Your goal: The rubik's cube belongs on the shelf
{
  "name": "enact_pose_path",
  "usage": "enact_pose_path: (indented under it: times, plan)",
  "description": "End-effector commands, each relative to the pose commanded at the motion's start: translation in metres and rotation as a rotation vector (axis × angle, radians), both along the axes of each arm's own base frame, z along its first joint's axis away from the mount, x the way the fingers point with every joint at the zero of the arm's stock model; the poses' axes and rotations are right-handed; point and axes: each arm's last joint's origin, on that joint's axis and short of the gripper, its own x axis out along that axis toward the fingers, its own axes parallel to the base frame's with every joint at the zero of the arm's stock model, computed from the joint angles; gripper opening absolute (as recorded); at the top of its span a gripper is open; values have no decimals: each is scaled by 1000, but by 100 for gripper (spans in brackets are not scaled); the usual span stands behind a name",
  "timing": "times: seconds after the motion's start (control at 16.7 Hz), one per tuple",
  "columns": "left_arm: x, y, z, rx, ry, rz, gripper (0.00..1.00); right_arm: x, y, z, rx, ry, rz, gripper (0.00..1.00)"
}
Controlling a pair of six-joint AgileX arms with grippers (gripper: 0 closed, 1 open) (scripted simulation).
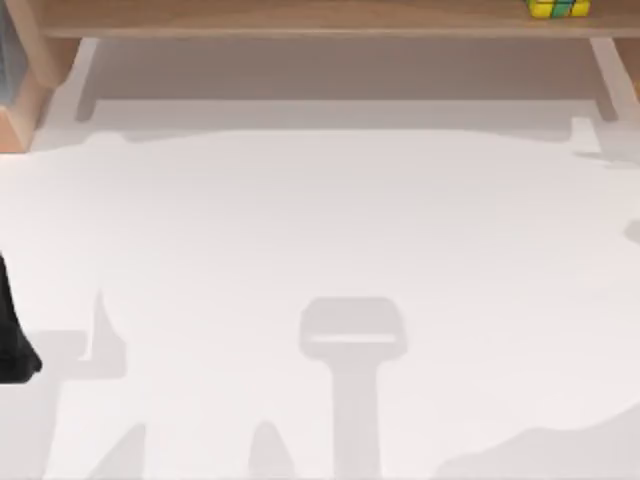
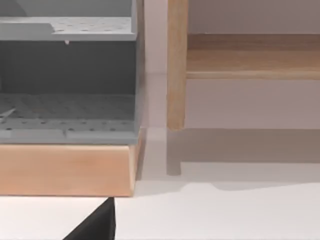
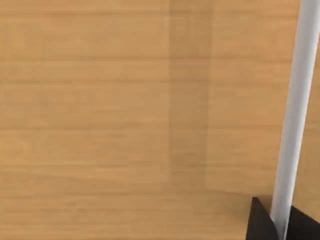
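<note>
The cube (image 1: pixel 559 8), light, rigid, best pinched on 2 opposite faces, sits on the shelf (image 1: pixel 300 18); I cannot tell the left end effector's state.

We see a white table (image 1: pixel 320 250) with soft grey shadows on it, and a grey rack (image 2: pixel 67 75) with dotted trays sitting on a light wooden base (image 2: pixel 65 170).

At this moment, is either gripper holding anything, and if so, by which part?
The right gripper holds a thin grey-white rod between its fingertips. The rubik's cube sits on the shelf board at the table's far right, with no gripper on it. The right wrist view shows the rod between the fingers.
</note>
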Motion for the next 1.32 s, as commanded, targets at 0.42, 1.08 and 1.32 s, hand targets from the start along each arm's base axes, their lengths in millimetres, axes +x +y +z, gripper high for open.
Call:
enact_pose_path:
  times: [0.42, 1.08, 1.32]
  plan:
    - [0, 0, 0, 0, 0, 0, 100, 15, -4, -2, 5, 7, -9, 0]
    - [0, 0, 0, 0, 0, 0, 100, 61, -2, 0, 3, 2, -5, 8]
    - [0, 0, 0, 0, 0, 0, 100, 61, -2, 0, 3, 2, -5, 38]
